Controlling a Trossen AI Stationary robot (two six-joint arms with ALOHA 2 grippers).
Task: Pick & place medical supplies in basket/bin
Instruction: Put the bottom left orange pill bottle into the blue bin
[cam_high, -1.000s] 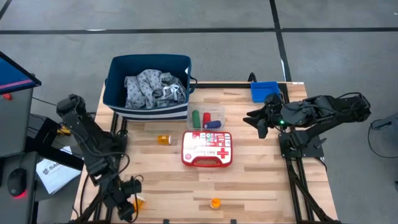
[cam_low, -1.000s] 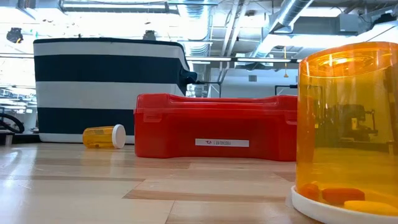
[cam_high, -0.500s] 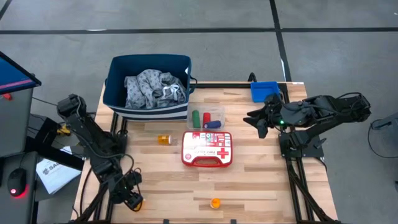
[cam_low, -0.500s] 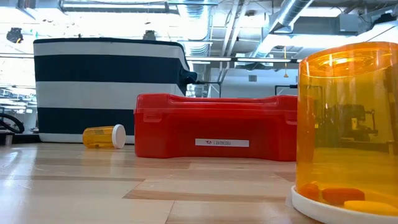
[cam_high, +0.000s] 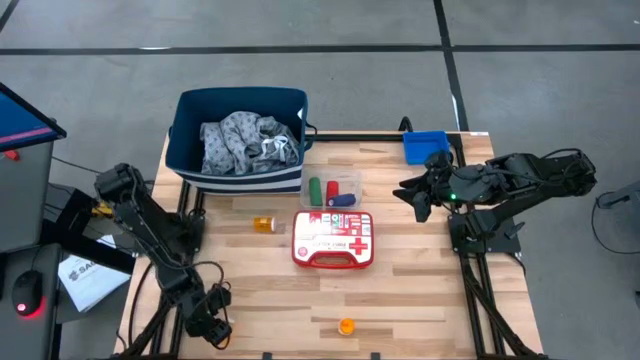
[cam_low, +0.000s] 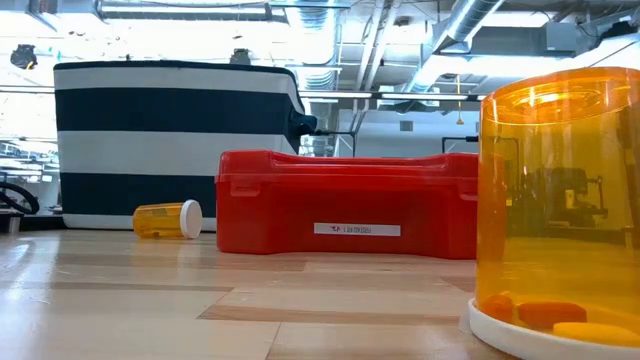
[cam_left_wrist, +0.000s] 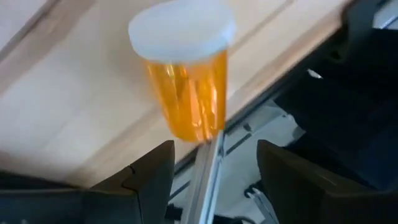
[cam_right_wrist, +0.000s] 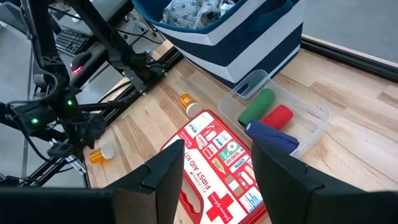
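An orange pill bottle (cam_left_wrist: 186, 81) with a white cap lies on its side at the table's near-left corner, its bottom end over the edge. My left gripper (cam_left_wrist: 214, 155) (cam_high: 210, 328) is open there, a finger on each side just short of that end. A second bottle (cam_high: 263, 224) (cam_low: 168, 219) lies by the navy basket (cam_high: 240, 105). A third bottle (cam_high: 346, 326) (cam_low: 560, 210) stands on its cap near the near edge. The grey-white cloth (cam_high: 245, 142) lies in the basket. Red, green and dark blue cylinders (cam_right_wrist: 267, 115) lie in a clear tray. My right gripper (cam_high: 415, 197) (cam_right_wrist: 221, 162) hangs open over the table's right side.
The red-and-white first-aid case (cam_high: 333, 238) lies mid-table, in front of the clear tray (cam_high: 332, 189). The small blue bin (cam_high: 425, 147) sits at the far-right corner. Bare wood shows between the case and the near edge and on the right side.
My left arm has come down toward the table, and its gripper now covers the corner bottle in the high view, where an orange spot showed beside it before. Nothing else has moved.
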